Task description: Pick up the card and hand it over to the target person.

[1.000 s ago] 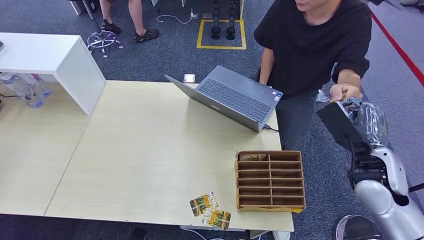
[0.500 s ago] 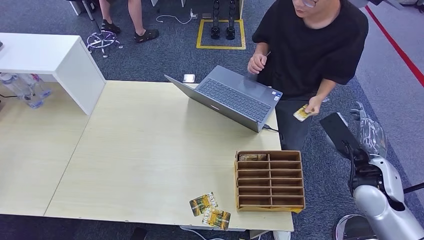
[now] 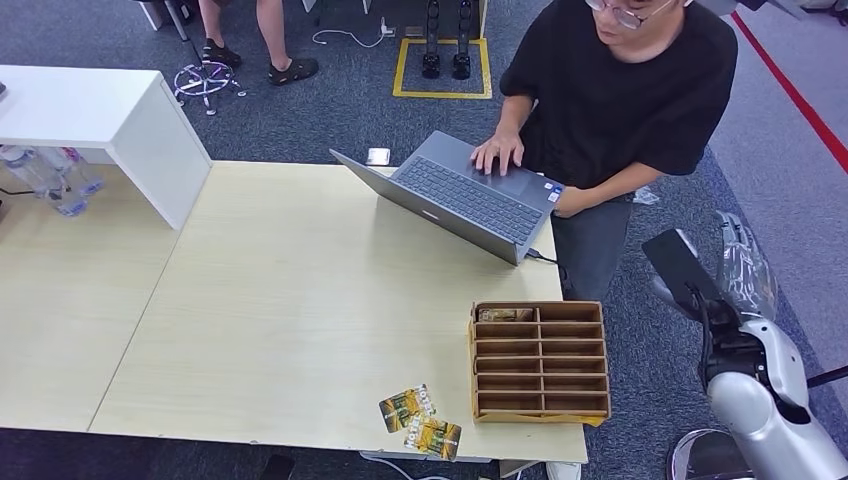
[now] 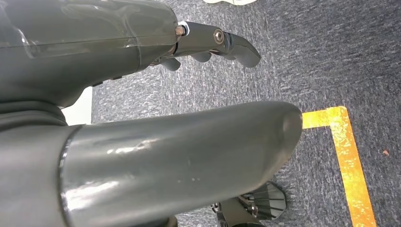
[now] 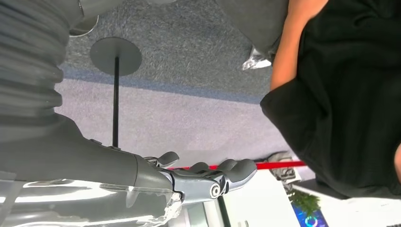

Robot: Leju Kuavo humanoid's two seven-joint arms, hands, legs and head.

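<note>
My right hand (image 3: pixel 738 262) hangs to the right of the table, beyond its edge, fingers stretched out and holding nothing; the right wrist view shows the same empty hand (image 5: pixel 203 182) beside the person's black shirt (image 5: pixel 350 94). The person (image 3: pixel 620 90) stands behind the laptop (image 3: pixel 470 195), one hand on its keyboard and the other at its right corner; I cannot make out a card there. Two cards (image 3: pixel 420 420) lie at the table's front edge, left of the wooden sorter box (image 3: pixel 540 362). My left hand (image 4: pixel 118 42) hangs over the carpet, fingers apart and empty.
The light wooden table (image 3: pixel 300 300) carries the laptop at the back right. A white cabinet (image 3: pixel 110 120) stands at the back left with plastic bottles (image 3: pixel 50 180) under it. Another person's legs (image 3: pixel 250 40) are at the far back. Yellow tape (image 4: pixel 347 156) marks the carpet.
The person took the card out of my right hand, drew it back and now has both hands at the laptop. My right arm has sunk a little, its hand empty.
</note>
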